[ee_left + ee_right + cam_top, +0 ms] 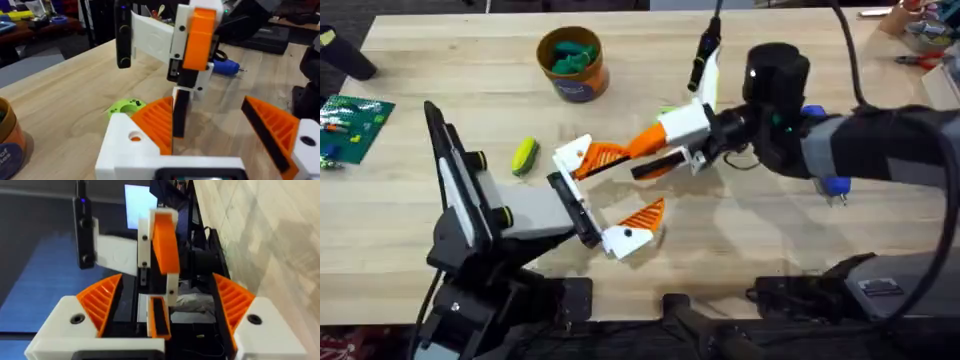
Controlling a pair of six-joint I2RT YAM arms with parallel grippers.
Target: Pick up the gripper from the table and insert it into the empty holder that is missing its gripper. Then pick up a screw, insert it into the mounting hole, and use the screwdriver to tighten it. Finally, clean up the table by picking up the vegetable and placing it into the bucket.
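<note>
Heads up: your left gripper [615,190] and right gripper [648,152] are both spread wide with nothing in them. They're nose to nose mid-table, and the right one is rolled on its side, poking between the left's fingers. Close or swing either one and you'll probably clip pads. The vegetable [525,155] lies on the table just beside the left gripper, apart from the bucket [572,62]. A careless sweep could send it rolling. The screwdriver [225,66] lies behind the right gripper.

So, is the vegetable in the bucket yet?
Out. The vegetable lies on the table, apart from the bucket, which holds dark green pieces.
</note>
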